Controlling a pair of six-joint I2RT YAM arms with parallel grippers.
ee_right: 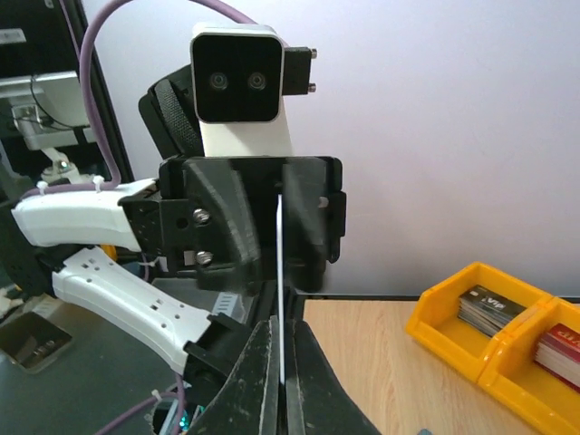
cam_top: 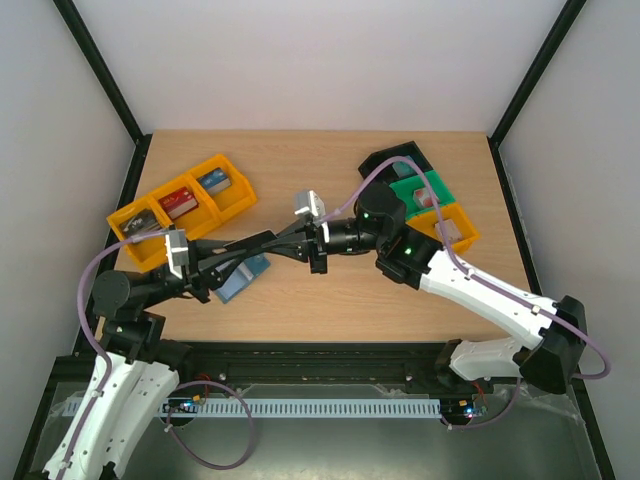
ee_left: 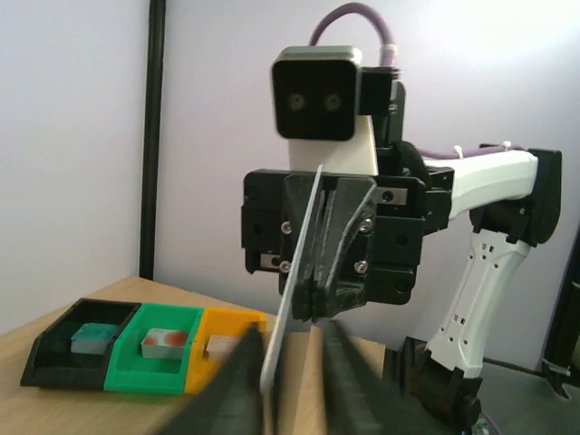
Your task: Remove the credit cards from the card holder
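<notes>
A thin credit card (ee_left: 304,236) stands on edge in mid-air between my two grippers, which meet nose to nose above the left half of the table. My right gripper (ee_right: 282,322) is shut on the card (ee_right: 281,272), its fingers pressed flat on both faces. My left gripper (ee_left: 288,328) has its jaws a little apart. The card leans against its left finger (ee_left: 237,372), and bare table shows between the card and the other finger. The blue card holder (cam_top: 240,282) lies on the table under the left arm, partly hidden by it.
Yellow trays (cam_top: 185,205) with card-like stacks sit at the back left. A black tray (ee_left: 77,349), a green tray (ee_left: 154,349) and an orange tray (ee_left: 222,349) holding blocks stand at the back right. The right arm crosses the table's middle.
</notes>
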